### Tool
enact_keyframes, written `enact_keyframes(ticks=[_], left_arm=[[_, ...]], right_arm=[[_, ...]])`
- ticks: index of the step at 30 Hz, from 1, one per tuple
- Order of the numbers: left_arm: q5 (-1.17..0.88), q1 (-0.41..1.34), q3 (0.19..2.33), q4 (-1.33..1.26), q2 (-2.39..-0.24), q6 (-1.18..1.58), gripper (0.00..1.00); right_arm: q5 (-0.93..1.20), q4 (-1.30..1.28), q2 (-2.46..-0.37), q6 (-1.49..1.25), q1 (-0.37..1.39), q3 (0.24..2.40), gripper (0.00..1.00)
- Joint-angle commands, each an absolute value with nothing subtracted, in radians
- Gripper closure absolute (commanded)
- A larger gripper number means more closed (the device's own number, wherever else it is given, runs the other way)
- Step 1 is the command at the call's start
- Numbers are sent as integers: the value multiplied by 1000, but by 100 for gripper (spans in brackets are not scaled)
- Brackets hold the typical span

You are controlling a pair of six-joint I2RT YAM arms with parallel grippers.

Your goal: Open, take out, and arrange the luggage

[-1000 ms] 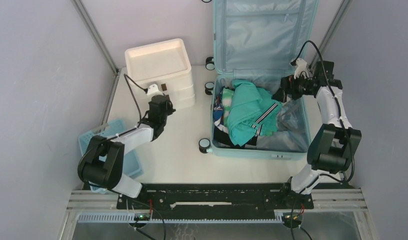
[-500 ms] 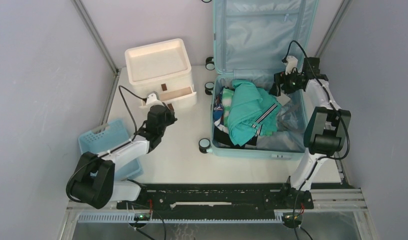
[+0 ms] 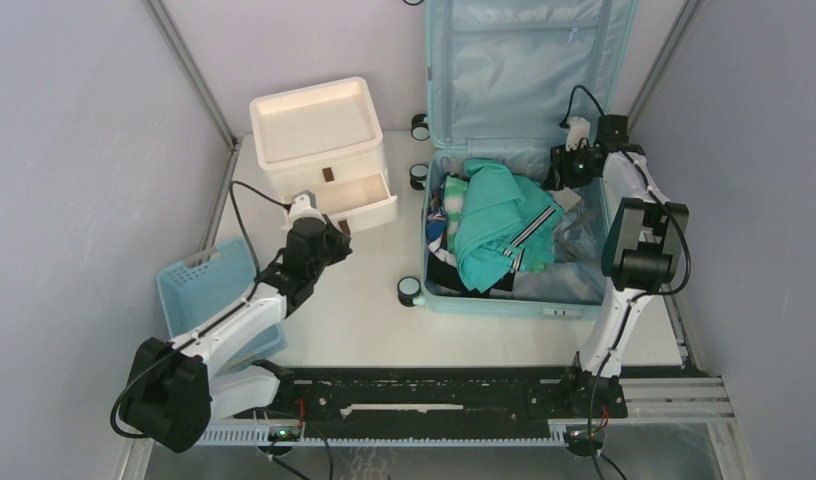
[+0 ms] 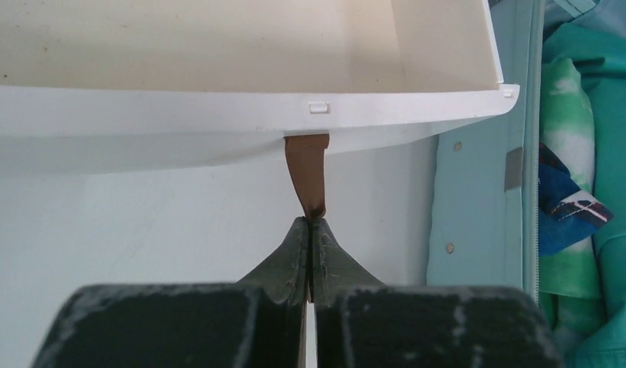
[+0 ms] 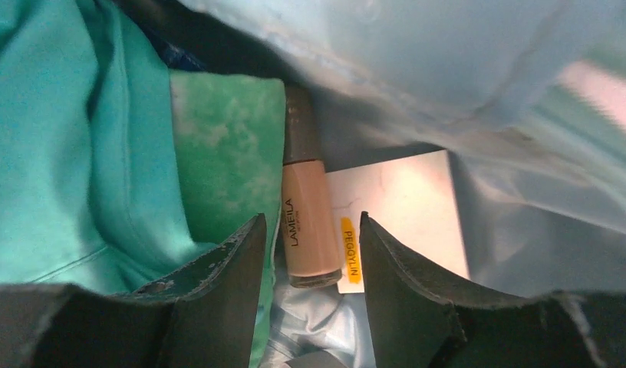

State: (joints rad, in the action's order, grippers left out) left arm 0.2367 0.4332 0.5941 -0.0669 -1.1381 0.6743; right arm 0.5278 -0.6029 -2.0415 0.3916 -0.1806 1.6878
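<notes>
My left pincer (image 4: 309, 224) clenches the brown handle (image 4: 306, 172); right pincer (image 5: 310, 218), released, straddles a tube (image 5: 304, 222), luggage lining (image 5: 417, 61) at twelve o'clock.

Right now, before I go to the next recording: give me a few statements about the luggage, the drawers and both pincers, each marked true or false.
1. The luggage has its lid standing open. True.
2. The left pincer is shut on a brown handle. True.
3. Every drawer of the white drawer unit is closed. False: one drawer stands open.
4. The right pincer hangs over bare table, outside the luggage. False: it is inside the luggage, jaws apart on either side of a beige bottle.
5. The blue basket sits inside the luggage. False: it stands on the table, at the far left.
</notes>
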Motion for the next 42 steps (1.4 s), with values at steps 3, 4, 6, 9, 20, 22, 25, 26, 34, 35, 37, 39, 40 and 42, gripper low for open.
enact_keyframes(ticks=[3, 4, 6, 9, 20, 22, 25, 26, 34, 35, 37, 39, 40, 42], left_arm=[[152, 451, 583, 39, -1111, 704, 78], [151, 451, 590, 46, -1109, 705, 73], [147, 451, 606, 62, -1101, 702, 62], [141, 451, 634, 89, -1075, 683, 52], [109, 449, 712, 144, -926, 583, 29], [103, 449, 730, 131, -906, 556, 27], [102, 448, 751, 92, -892, 538, 23], [99, 448, 757, 67, -891, 536, 21], [18, 444, 800, -57, -942, 536, 18], [15, 443, 804, -59, -949, 536, 18], [10, 442, 809, -62, -957, 537, 18], [9, 442, 808, -70, -960, 540, 18], [8, 442, 807, -75, -959, 542, 18], [9, 443, 805, -77, -959, 543, 18]], right_arm=[[447, -671, -2100, 439, -145, 1680, 42], [431, -674, -2109, 448, -141, 1678, 42], [404, -685, -2129, 467, -133, 1680, 41], [357, -703, -2160, 500, -122, 1683, 40], [386, -738, -2089, 589, -156, 1633, 80], [413, -748, -2057, 588, -180, 1640, 92], [449, -767, -2010, 582, -217, 1653, 100], [464, -772, -1996, 580, -228, 1655, 100], [506, -792, -1987, 594, -241, 1635, 81], [506, -791, -1993, 594, -231, 1634, 77], [496, -771, -2013, 593, -206, 1628, 70], [474, -756, -2039, 593, -179, 1632, 64], [463, -753, -2053, 595, -169, 1638, 62], [438, -753, -2083, 602, -151, 1654, 58]])
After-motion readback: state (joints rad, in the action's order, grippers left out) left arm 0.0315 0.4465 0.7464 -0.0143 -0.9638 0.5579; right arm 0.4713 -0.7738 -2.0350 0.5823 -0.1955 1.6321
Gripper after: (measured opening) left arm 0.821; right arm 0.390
